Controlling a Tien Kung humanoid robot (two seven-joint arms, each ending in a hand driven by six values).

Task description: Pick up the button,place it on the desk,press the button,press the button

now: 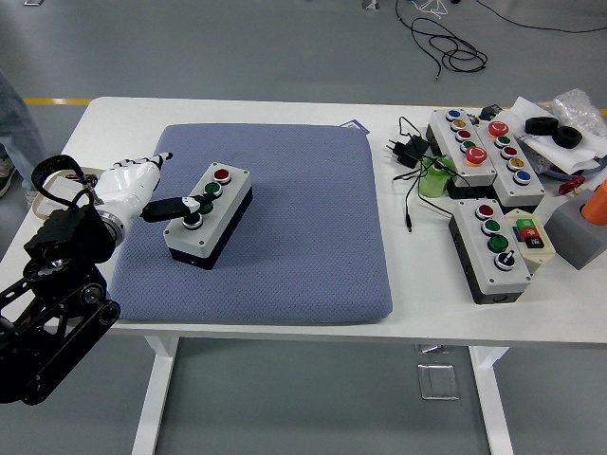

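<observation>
White and black, the left hand (pixel 142 190) is seen at the left of the frame, one dark finger (pixel 171 205) stretched out to the right and laid on the button box (pixel 209 214); nothing is grasped, the other fingers being loosely extended. The box, with red and green buttons, is set on a blue-grey mat (pixel 285 256) spread over the white surface (pixel 427 294). Further button boxes (pixel 491 248) and cables (pixel 413 152) are gathered at the right of the frame.

Grey button box (pixel 208 215) with black base, red, green and black controls in a row, lay flat, angled, on the blue pad (pixel 285 190), left of centre
</observation>
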